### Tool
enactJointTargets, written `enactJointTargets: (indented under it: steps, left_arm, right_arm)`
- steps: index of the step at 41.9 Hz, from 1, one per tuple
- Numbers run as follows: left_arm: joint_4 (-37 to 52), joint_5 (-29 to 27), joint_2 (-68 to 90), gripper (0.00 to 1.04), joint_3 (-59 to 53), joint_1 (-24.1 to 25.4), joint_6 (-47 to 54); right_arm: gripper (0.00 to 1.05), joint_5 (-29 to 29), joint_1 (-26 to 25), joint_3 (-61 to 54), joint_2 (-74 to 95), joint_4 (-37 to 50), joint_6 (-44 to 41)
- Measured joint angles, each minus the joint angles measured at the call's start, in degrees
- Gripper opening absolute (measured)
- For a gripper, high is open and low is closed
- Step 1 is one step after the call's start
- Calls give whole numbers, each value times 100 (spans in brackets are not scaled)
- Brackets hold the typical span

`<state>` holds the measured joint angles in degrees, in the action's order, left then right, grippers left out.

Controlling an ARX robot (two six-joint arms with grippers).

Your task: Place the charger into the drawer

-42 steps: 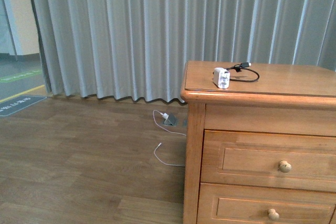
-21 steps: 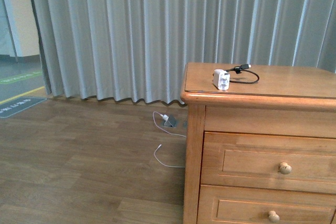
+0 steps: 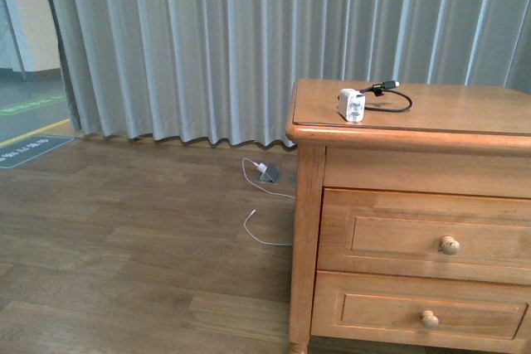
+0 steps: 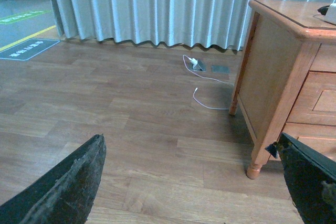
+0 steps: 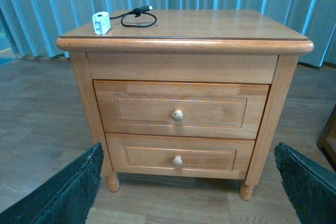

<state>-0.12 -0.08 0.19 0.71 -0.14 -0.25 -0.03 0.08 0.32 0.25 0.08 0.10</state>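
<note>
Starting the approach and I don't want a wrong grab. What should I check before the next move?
1. Charger lying free on the nightstand top: ok.
2. Drawer open to receive it: not ok, it is shut.
3. Knob unobstructed: ok.
4. Left end effector open and empty: ok.
5. Right end effector open, empty and facing the drawer: ok.
6. Knob within reach from here: cannot tell.
</note>
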Motion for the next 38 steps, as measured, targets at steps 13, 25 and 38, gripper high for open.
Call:
enactJointTargets:
  steps: [13, 25, 38]
  left_arm:
    - [0, -2, 0, 99, 0, 0, 0]
    - [0, 4, 0, 99, 0, 0, 0]
    - [0, 4, 0, 99, 0, 0, 0]
  right_arm:
    - [97, 0, 0, 0, 0, 0, 0]
    - [97, -492, 179, 459, 2990, 1318, -15]
    - [97, -326, 634, 2288, 9335, 5132, -74]
